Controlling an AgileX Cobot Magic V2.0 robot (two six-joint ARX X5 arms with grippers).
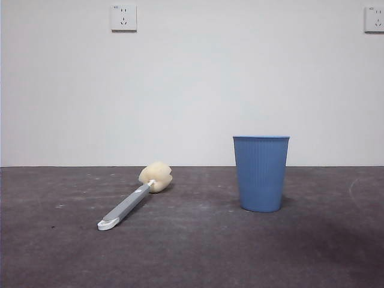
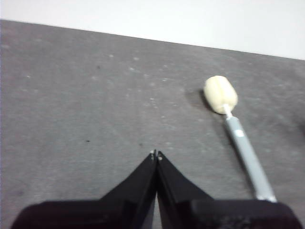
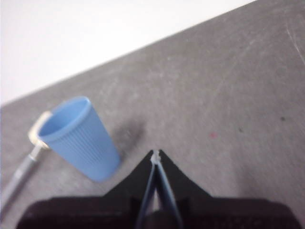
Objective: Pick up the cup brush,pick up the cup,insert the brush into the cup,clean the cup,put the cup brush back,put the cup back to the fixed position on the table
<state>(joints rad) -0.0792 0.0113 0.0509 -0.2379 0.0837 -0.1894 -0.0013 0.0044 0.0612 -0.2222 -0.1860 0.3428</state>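
Observation:
The cup brush (image 1: 133,200) lies flat on the table (image 1: 192,252), left of centre, its cream sponge head toward the wall and its white looped end toward the camera. The blue ribbed cup (image 1: 261,173) stands upright to its right, apart from it. In the left wrist view my left gripper (image 2: 156,153) is shut and empty above the table, with the brush (image 2: 238,136) off to one side. In the right wrist view my right gripper (image 3: 156,153) is shut and empty, with the cup (image 3: 81,138) nearby and part of the brush (image 3: 21,171) behind it. Neither gripper shows in the front view.
A white wall rises behind the table, with two sockets (image 1: 123,17) high up. Faint pale scuffs mark the dark table surface.

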